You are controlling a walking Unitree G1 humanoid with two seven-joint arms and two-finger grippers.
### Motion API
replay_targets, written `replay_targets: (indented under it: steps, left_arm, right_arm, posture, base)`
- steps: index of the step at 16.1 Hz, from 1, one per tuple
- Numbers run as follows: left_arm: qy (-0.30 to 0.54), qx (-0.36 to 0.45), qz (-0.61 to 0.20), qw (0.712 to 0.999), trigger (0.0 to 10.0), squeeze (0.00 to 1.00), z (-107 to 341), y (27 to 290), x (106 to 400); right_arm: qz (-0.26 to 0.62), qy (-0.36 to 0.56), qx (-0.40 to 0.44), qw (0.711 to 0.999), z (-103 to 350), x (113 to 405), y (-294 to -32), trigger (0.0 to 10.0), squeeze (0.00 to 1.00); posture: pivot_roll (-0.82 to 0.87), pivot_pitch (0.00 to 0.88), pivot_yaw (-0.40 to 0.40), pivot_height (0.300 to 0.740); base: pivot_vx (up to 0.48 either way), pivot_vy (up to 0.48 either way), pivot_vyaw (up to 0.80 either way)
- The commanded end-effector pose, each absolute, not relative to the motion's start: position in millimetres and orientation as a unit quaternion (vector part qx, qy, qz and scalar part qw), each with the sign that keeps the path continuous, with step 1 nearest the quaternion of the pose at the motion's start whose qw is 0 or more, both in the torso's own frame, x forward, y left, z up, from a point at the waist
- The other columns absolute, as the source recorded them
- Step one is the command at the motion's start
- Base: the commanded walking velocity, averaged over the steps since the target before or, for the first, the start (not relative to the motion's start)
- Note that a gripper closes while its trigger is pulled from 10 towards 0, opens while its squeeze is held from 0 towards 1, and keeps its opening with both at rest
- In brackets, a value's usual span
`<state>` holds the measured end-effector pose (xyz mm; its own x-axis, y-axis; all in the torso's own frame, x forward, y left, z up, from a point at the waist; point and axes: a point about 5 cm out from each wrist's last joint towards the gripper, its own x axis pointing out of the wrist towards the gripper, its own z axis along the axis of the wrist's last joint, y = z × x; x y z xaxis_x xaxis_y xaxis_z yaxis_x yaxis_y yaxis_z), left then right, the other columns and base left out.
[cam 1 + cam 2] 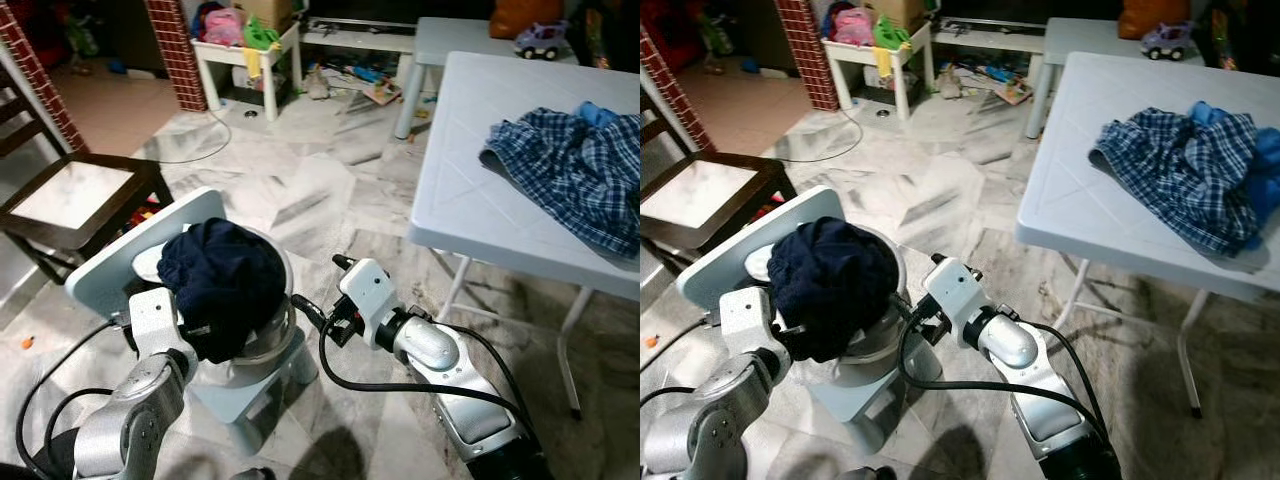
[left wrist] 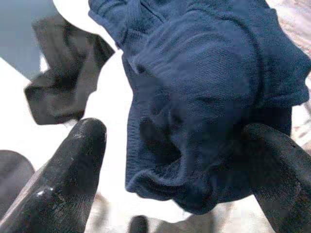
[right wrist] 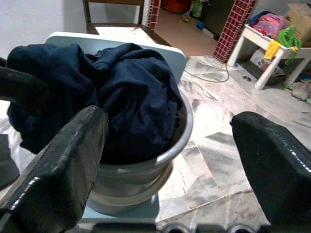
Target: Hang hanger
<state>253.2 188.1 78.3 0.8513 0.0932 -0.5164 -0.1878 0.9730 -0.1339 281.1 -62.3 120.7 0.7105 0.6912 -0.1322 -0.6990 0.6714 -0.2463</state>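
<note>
Even indoor light; soft shadows; wrist views' near edges blurred.

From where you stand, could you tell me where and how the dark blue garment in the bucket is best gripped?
Grip the navy garment at the fold drooping over the near rim of the grey bucket, probably coming from the left, where the left pincer already straddles that hanging bunch. It bulges clear of the rim, so fingers can close without hitting the bucket.

Head stereo looks down; both wrist cams close on dark cloth [image 2: 204,97]
</note>
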Motion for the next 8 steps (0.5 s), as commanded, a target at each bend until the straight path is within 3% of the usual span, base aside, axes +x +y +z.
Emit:
replay_targets:
  steps: [1, 3, 5, 8]
  left_arm:
    - [0.258, -0.059, 0.054, 0.963, 10.0, 0.00, 79, 185, 253]
    - [0.243, -0.035, 0.033, 0.969, 10.0, 0.00, 84, 181, 253]
    - [0.213, -0.065, 0.027, 0.974, 10.0, 0.00, 93, 172, 257]
    - [0.213, -0.014, -0.013, 0.977, 10.0, 0.00, 95, 164, 251]
  right_arm:
    - [0.384, 0.010, -0.140, 0.913, 121, 281, -60, 10.0, 0.00]
    - [0.382, 0.009, -0.140, 0.913, 121, 282, -61, 10.0, 0.00]
    - [0.385, 0.008, -0.141, 0.912, 120, 282, -60, 10.0, 0.00]
    - [0.386, 0.006, -0.144, 0.911, 121, 284, -61, 10.0, 0.00]
  posture:
    - [-0.04, 0.067, 0.038, 0.740]
    - [-0.04, 0.064, 0.036, 0.740]
    - [-0.03, 0.060, 0.034, 0.740]
    - [-0.03, 0.059, 0.033, 0.740]
  base:
    - [0.000, 0.000, 0.00]
    - [0.000, 0.000, 0.00]
    - [0.000, 0.000, 0.00]
    - [0.000, 0.000, 0.00]
